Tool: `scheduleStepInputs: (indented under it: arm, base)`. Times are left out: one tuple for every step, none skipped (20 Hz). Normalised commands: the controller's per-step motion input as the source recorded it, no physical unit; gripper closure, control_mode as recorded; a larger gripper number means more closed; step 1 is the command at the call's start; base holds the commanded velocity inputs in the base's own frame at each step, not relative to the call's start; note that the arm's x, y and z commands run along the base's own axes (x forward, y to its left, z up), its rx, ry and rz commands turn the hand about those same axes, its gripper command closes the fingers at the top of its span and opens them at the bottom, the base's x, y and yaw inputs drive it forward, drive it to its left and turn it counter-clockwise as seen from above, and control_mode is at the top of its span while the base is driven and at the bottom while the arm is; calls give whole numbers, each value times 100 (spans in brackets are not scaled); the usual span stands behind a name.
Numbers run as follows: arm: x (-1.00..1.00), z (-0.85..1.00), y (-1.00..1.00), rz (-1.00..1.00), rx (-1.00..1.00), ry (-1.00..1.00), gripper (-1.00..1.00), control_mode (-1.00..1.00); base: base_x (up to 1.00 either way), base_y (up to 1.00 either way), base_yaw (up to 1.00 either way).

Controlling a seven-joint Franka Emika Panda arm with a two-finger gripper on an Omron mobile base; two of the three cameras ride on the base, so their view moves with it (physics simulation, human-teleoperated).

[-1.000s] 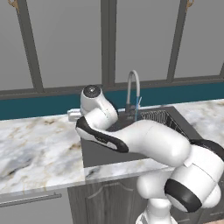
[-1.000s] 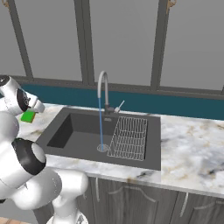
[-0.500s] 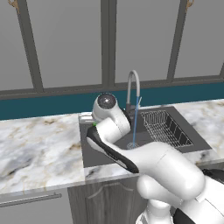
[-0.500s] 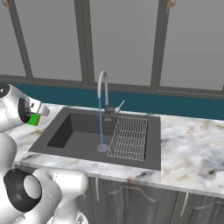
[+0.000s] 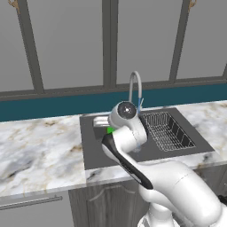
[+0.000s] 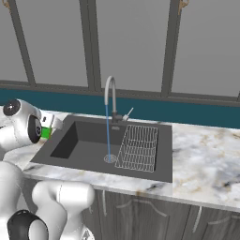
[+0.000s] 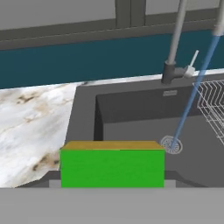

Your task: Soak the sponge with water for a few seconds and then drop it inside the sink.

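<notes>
While bent low over the sink (image 5: 91,146), fingers (image 7: 113,186) pinch the sponge (image 7: 112,166).

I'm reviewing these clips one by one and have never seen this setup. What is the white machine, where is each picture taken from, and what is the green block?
Everything is computer-rendered. The white machine is a robot arm on a driving base, parked at a kitchen counter. Two pictures come from cameras on the base, behind the arm to its left and right, looking over it. The third comes from a camera on the hand, looking along the gripper.

Set into the marble counter is a dark sink with a wire rack and a curved faucet; a thin stream of water runs to the drain.

The green block is a sponge, clamped in the gripper over the sink's left edge, not under the water.
</notes>
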Motion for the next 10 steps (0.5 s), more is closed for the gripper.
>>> scheduleStepInputs:
  arm:
    - [-10, 0, -38, 0, 1, -10, 100, -100]
    - [-7, 0, -34, 0, 1, -10, 100, -100]
    - [-4, 0, -31, 0, 2, -9, 100, -100]
    - [-1, 0, -29, -1, 3, -8, 100, -100]
    - [0, 0, -28, -3, 3, -8, 100, -100]
    - [0, 0, -24, -4, 3, -8, 100, -100]
    - [0, 0, -20, -5, 3, -8, 100, -100]
    - [0, 0, -21, -6, 2, -8, 100, -100]
    - [0, 0, -18, -8, 1, -9, 100, -100]
    - [0, 0, -17, -9, 1, -11, 100, -100]
  base:
    - [0, 0, 0]
    - [0, 0, 0]
    - [0, 0, 0]
    - [0, 0, 0]
    - [0, 0, 0]
    - [0, 0, 0]
    - [0, 0, 0]
    - [0, 0, 0]
    - [0, 0, 0]
    - [0, 0, 0]
